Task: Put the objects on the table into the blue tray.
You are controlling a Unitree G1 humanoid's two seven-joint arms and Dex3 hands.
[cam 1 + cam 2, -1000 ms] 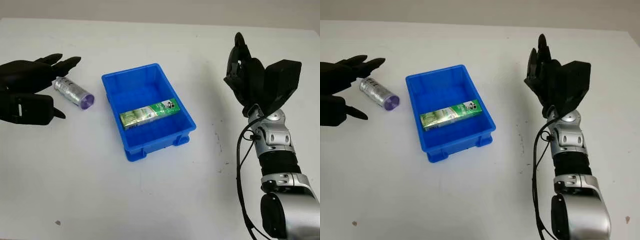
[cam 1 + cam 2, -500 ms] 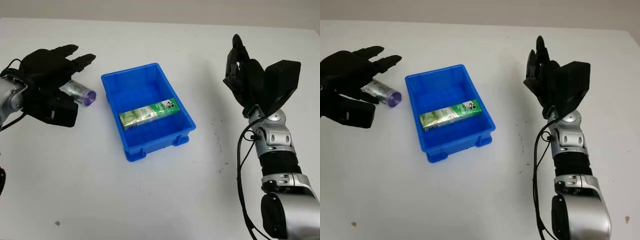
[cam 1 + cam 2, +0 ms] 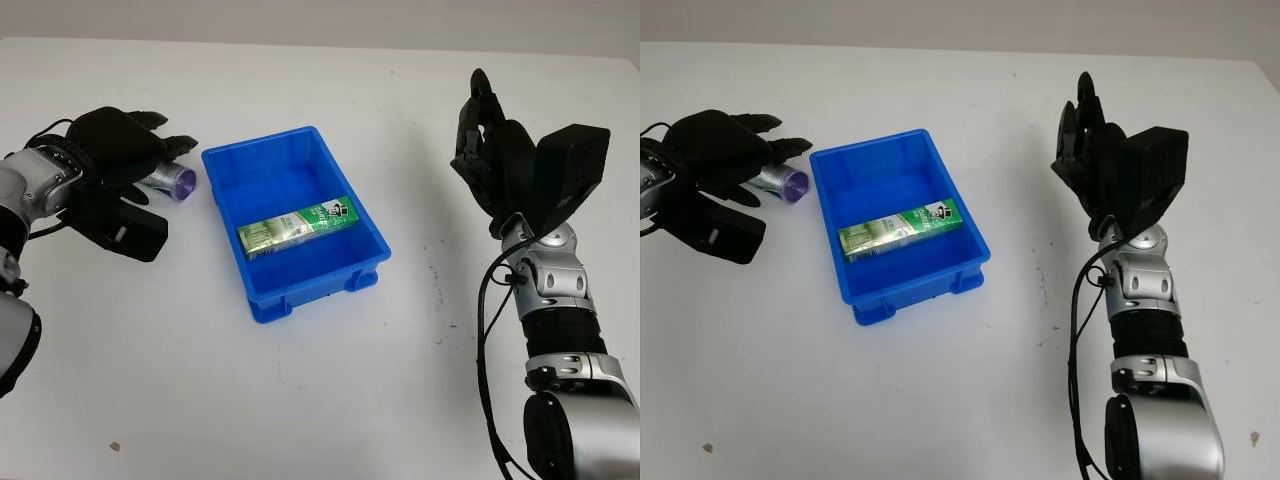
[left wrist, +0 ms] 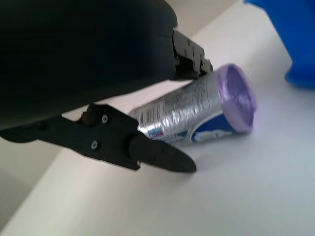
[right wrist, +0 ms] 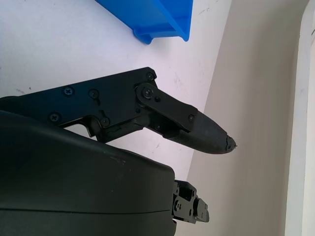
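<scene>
On the white table, the nearest task item is the blue tray, sitting roughly at the centre of the head views with one short side roughly facing the robot. Inside it a green and white carton lies flat on the tray floor, running from about 8 o'clock to 2 o'clock across the nearer half of the tray.

At about 9 o'clock from the tray, the left robot hand is down over a silver can with a purple end. The can lies on its side on the table, its purple end facing the tray's left wall and just beside it without touching. The hand's black shell covers the can's left end. In the left wrist view the can lies against the table with one dark finger curving along its near side and another reaching over its top; whether the fingers are truly clamped on the can or only cupped around it, I cannot tell.

At about 3 o'clock from the tray, well apart from it, the right robot hand is raised above the table on its upright forearm, holding nothing, fingers pointing up and away toward 12 o'clock. The right wrist view shows one long finger stretched out straight, with a corner of the blue tray beyond it.
</scene>
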